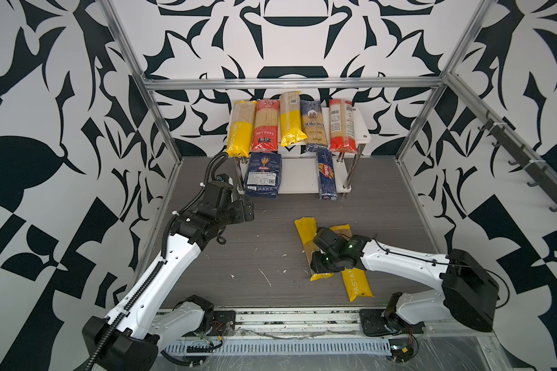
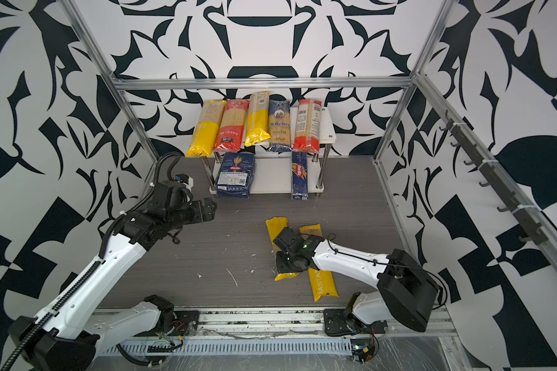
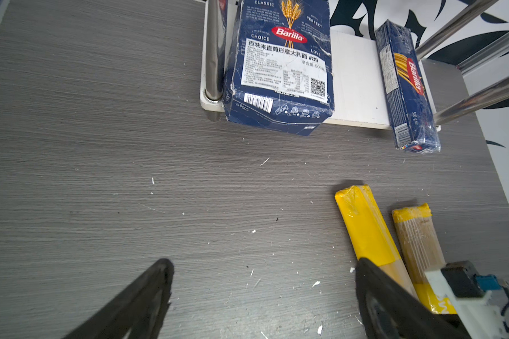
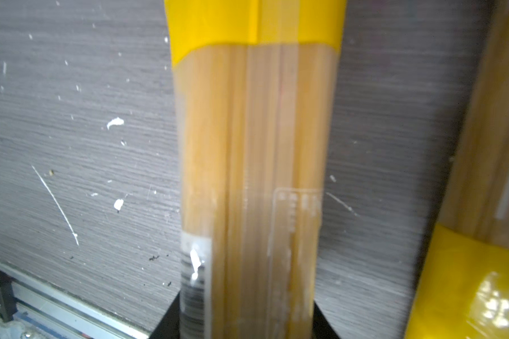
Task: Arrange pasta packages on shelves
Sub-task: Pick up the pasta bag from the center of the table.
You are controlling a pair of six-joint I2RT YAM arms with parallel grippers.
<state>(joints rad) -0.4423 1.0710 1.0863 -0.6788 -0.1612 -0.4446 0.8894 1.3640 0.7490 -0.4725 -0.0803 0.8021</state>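
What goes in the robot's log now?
left claw: open, empty; right claw: shut on yellow bag; second yellow bag: on table; top shelf: five packs; lower shelf: two Barilla packs

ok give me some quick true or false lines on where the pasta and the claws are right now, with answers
1. Five bags lie on the top shelf. True.
2. The lower shelf is bare. False: a wide blue pack and a slim blue box lie on it.
3. The right claw is shut on a yellow bag. True.
4. The left claw holds the wide blue pack. False: it is open and empty.
5. A second yellow bag lies on the table beside the gripped one. True.
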